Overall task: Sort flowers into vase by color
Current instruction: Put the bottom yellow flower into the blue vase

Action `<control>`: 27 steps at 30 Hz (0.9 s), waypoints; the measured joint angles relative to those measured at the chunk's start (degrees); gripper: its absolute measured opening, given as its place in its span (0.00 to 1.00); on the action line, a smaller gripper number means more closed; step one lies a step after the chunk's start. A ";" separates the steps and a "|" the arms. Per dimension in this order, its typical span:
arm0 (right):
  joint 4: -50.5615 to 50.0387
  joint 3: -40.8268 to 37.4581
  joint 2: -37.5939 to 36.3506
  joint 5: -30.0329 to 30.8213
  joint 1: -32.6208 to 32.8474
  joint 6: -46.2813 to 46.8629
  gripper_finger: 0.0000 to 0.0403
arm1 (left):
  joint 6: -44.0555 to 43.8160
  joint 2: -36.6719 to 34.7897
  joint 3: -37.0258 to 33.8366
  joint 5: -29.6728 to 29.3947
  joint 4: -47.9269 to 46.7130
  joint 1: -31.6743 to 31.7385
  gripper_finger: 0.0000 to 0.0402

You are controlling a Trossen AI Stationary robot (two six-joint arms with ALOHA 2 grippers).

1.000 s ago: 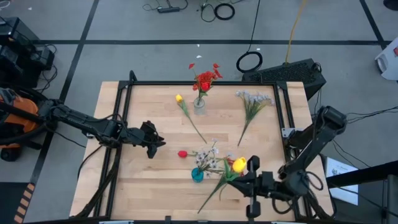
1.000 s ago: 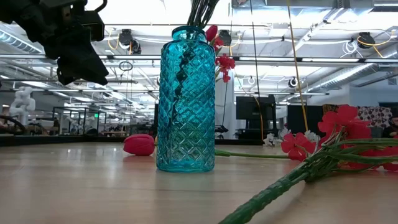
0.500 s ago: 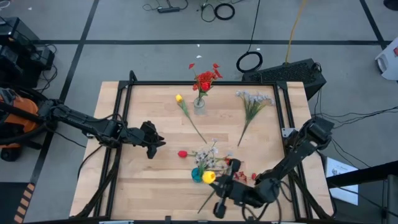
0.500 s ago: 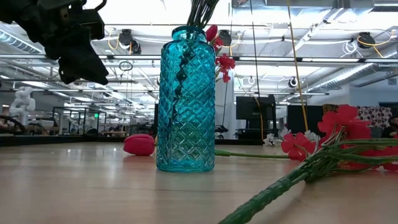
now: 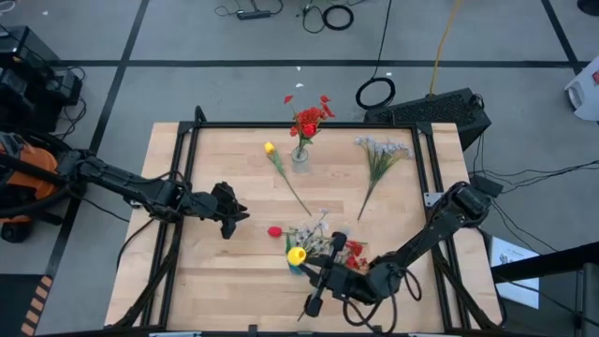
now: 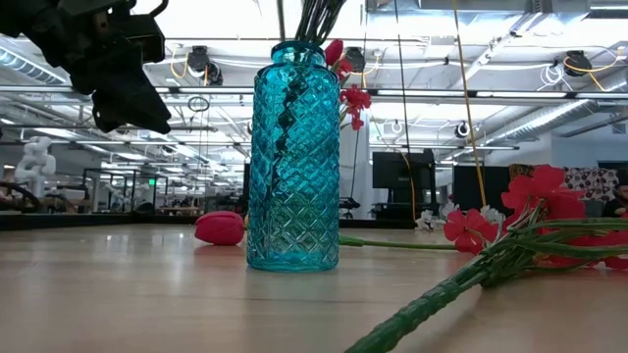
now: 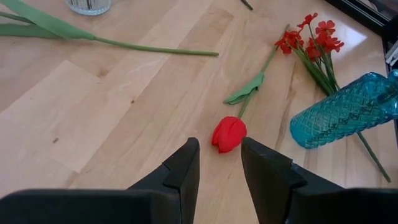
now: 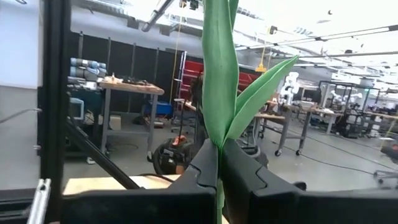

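At centre: blue vase (image 5: 297, 265) | white sprays (image 5: 314, 234) inside | clear vase (image 5: 299, 157): red blooms (image 5: 308, 119)

The high view looks straight down on the whole worktop (image 5: 234, 271) and both arms. The low view sits at worktop height, very close to the blue vase (image 6: 292, 157), facing the room behind. The left wrist view looks down past its fingers (image 7: 180, 171) at a red tulip (image 7: 229, 134) and the same vase. The right wrist view faces level into the room.
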 joint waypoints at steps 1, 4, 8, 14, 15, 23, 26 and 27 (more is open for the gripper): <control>-0.16 0.00 0.26 0.22 -0.14 0.06 0.00 | 0.60 0.00 0.00 0.04 -0.02 0.00 0.31; -1.32 0.00 0.69 3.62 -0.32 1.60 0.00 | 1.29 0.00 0.00 0.56 -0.10 0.00 0.31; -2.22 0.00 0.73 5.87 -0.01 2.68 0.00 | 1.35 0.00 0.00 0.60 -0.58 0.01 0.31; -9.67 0.00 0.71 5.68 -0.36 9.87 0.00 | 2.79 0.00 0.00 0.58 -0.60 0.00 0.31; -12.64 0.00 0.71 5.70 -0.70 12.95 0.00 | 2.79 0.00 0.00 0.56 -0.58 0.00 0.31; -23.43 -0.02 0.73 5.72 -1.83 27.66 0.03 | 2.86 0.00 0.00 0.45 -0.51 0.00 0.31; -23.37 -0.02 0.73 5.72 -1.83 28.76 0.06 | 2.86 0.00 0.00 0.43 -0.49 0.01 0.31; -23.37 -0.02 0.71 5.72 -1.83 29.19 0.07 | 2.86 0.00 0.00 0.43 -0.50 0.00 0.31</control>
